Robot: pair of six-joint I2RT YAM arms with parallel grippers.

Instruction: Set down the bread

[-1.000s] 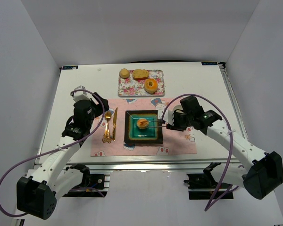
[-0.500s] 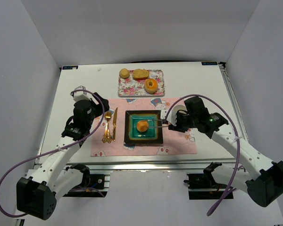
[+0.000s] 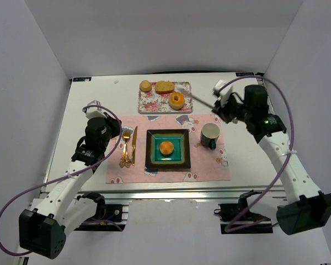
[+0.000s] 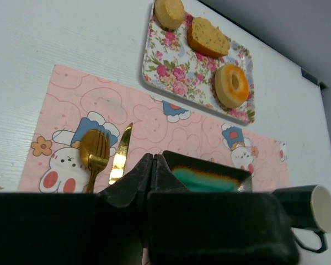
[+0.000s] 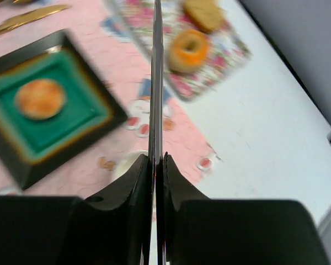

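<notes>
The bread (image 3: 166, 147), a small orange-golden bun, lies in the middle of the square teal plate (image 3: 154, 161) with a black rim. The right wrist view shows the bread (image 5: 39, 98) at the left, blurred, on that plate (image 5: 118, 115). My right gripper (image 3: 216, 108) hangs high over the table's back right, above the mug, shut on thin metal tongs (image 5: 156, 83) whose blades are pressed together and point toward the floral tray. My left gripper (image 3: 110, 123) hovers left of the cutlery; its jaws (image 4: 153, 157) meet with nothing between them.
A floral tray (image 3: 145, 105) at the back holds a pale bun (image 3: 145, 85), a bread slice (image 3: 165, 86) and a ring doughnut (image 3: 176, 100). A dark mug (image 3: 211, 135) stands right of the plate. A gold fork (image 3: 125, 149) and knife (image 3: 134, 144) lie on the pink placemat (image 3: 204, 165).
My right arm drew the tongs off the bread, rose and swung to the back right, the tongs now squeezed together. The bread stays on the plate. My left gripper closed.
</notes>
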